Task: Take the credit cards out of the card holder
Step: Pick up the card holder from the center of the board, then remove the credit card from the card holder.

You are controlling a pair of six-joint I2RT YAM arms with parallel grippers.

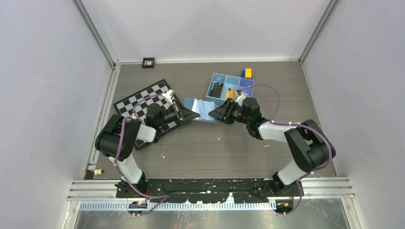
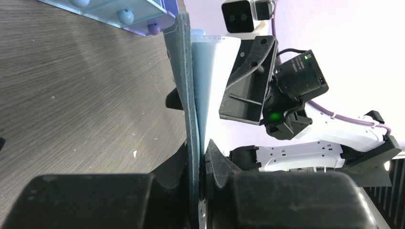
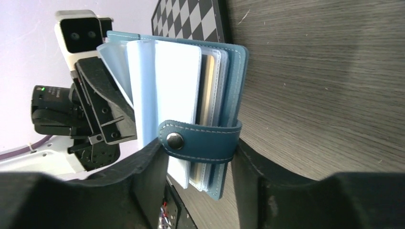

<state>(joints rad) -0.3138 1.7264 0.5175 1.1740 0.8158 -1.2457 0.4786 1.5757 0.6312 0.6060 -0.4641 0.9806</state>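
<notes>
The card holder point(image 1: 203, 109) is pinched at its 9 o'clock edge by the left tool point(image 1: 190, 113). Its strapped 3 o'clock end is about to be clasped by the right tool point(image 1: 216, 113).

I see the card holder point(image 1: 200, 109) mid-bench point(image 1: 215, 152), between the left gripper point(image 1: 190, 113) and right gripper point(image 1: 213, 114). The checkerboard point(image 1: 148, 102) lies to its left, the tray point(image 1: 230, 86) just beyond it, slightly right.
</notes>
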